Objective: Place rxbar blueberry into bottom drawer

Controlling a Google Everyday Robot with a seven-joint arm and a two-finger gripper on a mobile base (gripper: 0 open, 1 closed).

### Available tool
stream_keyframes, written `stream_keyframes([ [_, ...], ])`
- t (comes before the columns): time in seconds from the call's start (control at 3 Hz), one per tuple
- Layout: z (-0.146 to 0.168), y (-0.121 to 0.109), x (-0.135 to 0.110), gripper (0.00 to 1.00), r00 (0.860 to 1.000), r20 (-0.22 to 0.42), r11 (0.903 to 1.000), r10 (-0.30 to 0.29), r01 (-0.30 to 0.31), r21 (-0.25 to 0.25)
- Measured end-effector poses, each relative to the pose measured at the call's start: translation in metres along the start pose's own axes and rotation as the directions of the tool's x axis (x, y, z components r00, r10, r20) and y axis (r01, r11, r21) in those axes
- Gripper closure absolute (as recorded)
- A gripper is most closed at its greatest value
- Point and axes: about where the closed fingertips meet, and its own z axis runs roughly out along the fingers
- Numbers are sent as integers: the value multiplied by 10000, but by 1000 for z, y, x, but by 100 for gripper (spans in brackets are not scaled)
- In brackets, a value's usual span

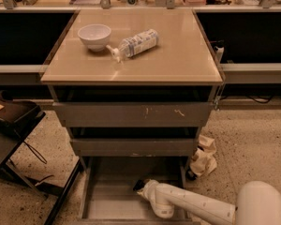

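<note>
Camera view: the white arm reaches into the open bottom drawer

The bottom drawer (107, 197) is the lowest of three grey drawers. It is pulled out toward us. It is wide and shallow, and its floor is plain grey.

A fat white arm (192, 204) comes in from the lower right corner. It lies low over the drawer floor. The gripper (140, 187) is at the arm's end. It looks like a small dark tip, and it points to the left. It is over the middle of the drawer.

I cannot tell if the gripper is open or closed. I cannot pick out the rxbar blueberry on its own. The only dark thing in the drawer is that small tip at the arm's end, and I cannot tell how much of it is bar and how much is gripper. No blue color or letters can be made out there.

The upper drawer (131, 114) has pale scratches on its front. On the tan cabinet top (178, 55) sits a white bowl (94, 35). Just beside the bowl, a pump bottle (133, 44) lies on its side. A crumpled pale bag (203, 156) lies on the floor by the cabinet's right side.
</note>
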Motion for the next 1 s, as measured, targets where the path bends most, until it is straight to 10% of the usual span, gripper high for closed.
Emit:
stream_keyframes([
  [1.0,0,0,0,13,10000,0,10000,0,0,-1],
])
